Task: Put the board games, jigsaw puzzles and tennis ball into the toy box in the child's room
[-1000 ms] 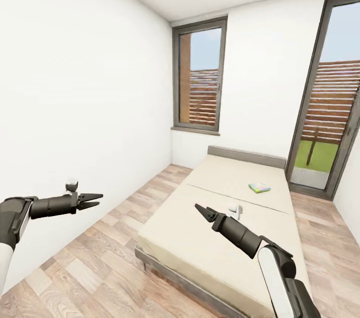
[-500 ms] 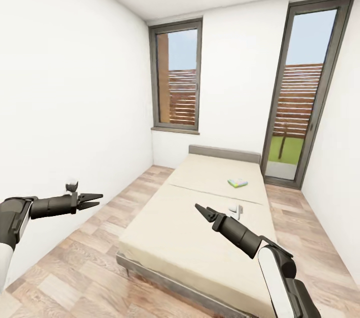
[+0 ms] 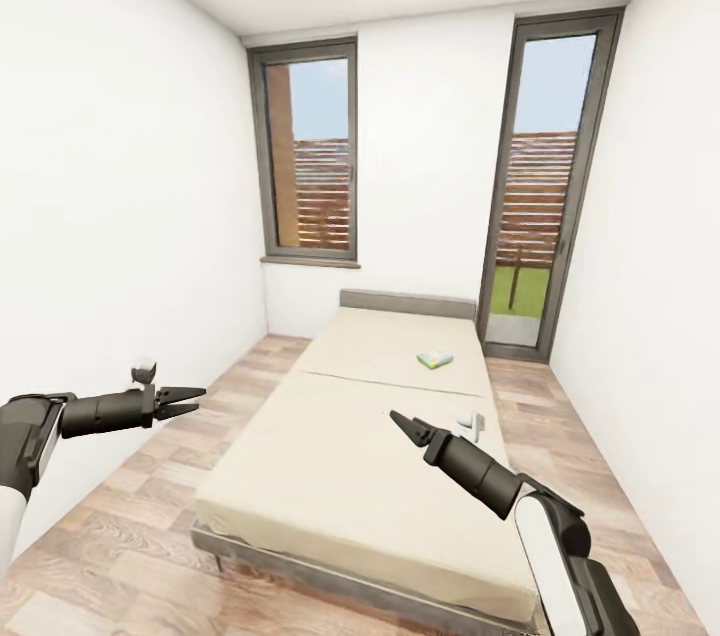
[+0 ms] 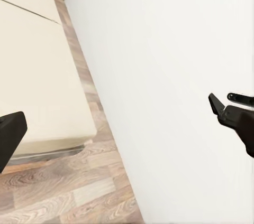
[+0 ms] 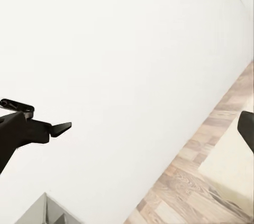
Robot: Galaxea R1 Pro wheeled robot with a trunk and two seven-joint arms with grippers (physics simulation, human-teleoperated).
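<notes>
Room: narrow child's room, white walls, light wood-plank floor (image 3: 120,556), two tall grey-framed windows on the far wall at 11 and 1 o'clock.

Change: against the picture of a second ago the whole view has swung. The bed (image 3: 350,456) now sits near centre with its foot at 6 o'clock and its grey headboard at 12, and both windows show in full. The arms hold the same place in the picture, so the camera has turned, not the furniture. Judgement: the robot is lining up on the bed for the first pick; no toy has been collected yet.

Task items: one board game (image 3: 435,358), small, flat and colourful, lies on the mattress at about 1 o'clock, near the headboard end. No second board game shows on the mattress. The left wrist view catches the colourful box at the picture's corner.

Grippers: left gripper (image 3: 190,400) hangs over the floor at 9 o'clock, jaws slightly parted, holding nothing. Right gripper (image 3: 400,423) hangs over the mattress at 5 o'clock; whether its jaws are parted or closed I cannot tell.

Clearance: floor strips run along both long sides of the bed, the left one wider. The left wall stands near the left arm; the mattress edges bound any reach.
</notes>
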